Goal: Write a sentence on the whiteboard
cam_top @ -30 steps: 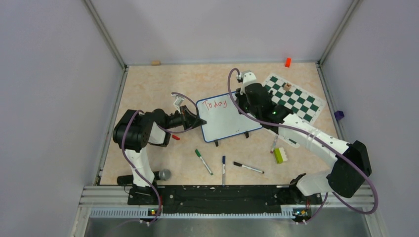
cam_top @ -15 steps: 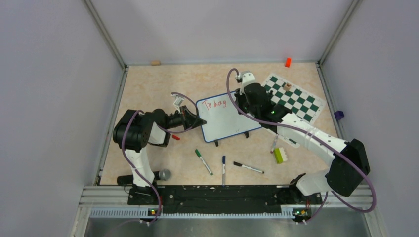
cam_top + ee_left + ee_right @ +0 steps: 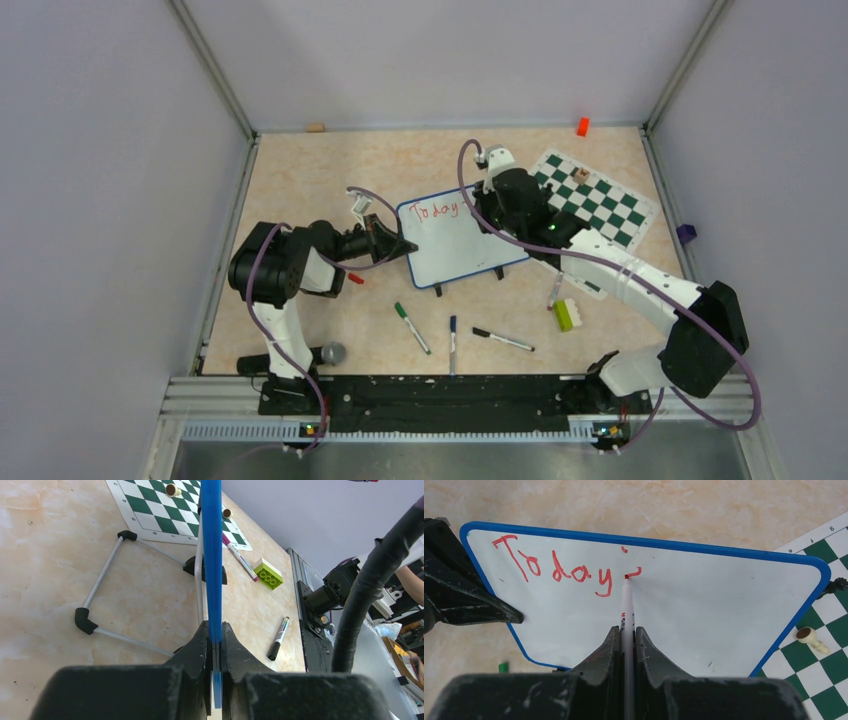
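The whiteboard point(image 3: 455, 243) with its thin blue frame stands mid-table and also shows in the right wrist view point(image 3: 704, 615). Red writing point(image 3: 559, 572) on it reads "Today", followed by an apostrophe and a short fresh stroke. My left gripper point(image 3: 405, 247) is shut on the whiteboard's left blue edge point(image 3: 212, 555). My right gripper point(image 3: 626, 635) is shut on a white red-tipped marker point(image 3: 626, 605), its tip touching the board just right of the "y". In the top view the right gripper point(image 3: 483, 207) sits over the board's upper right corner.
A green-and-white chess mat point(image 3: 597, 200) with small pieces lies at the right. Loose markers point(image 3: 411, 327) point(image 3: 452, 343) point(image 3: 503, 340) lie near the front, with a green brick point(image 3: 564, 315), a red cap point(image 3: 355, 279) and an orange block point(image 3: 582, 126) elsewhere.
The right gripper has shifted slightly and a short red stroke has appeared after "Today". The left arm and board have not moved.
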You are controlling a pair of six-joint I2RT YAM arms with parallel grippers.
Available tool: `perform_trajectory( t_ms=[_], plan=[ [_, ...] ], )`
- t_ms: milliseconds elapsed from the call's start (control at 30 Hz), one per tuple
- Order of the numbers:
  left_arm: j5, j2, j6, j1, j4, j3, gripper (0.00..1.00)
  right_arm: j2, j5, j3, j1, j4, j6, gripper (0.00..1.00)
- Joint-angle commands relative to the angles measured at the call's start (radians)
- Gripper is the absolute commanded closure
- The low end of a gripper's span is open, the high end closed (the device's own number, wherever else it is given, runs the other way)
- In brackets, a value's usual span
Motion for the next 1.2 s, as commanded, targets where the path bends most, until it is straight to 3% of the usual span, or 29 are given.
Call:
perform_trajectory(
  t_ms=[0, 600, 1167],
  plan=[
    [0.069, -0.013, 0.071, -0.011, 0.087, -0.017, 1.00, 0.000, -0.010, 0.000, -0.014, -0.007, -0.003, 1.00],
    [0.068, -0.018, 0.072, -0.011, 0.087, -0.017, 1.00, -0.017, 0.079, -0.007, -0.020, -0.046, 0.001, 1.00],
    [0.068, -0.015, 0.072, -0.011, 0.087, -0.018, 1.00, -0.023, -0.027, -0.010, -0.022, -0.056, -0.022, 1.00]
  ],
)
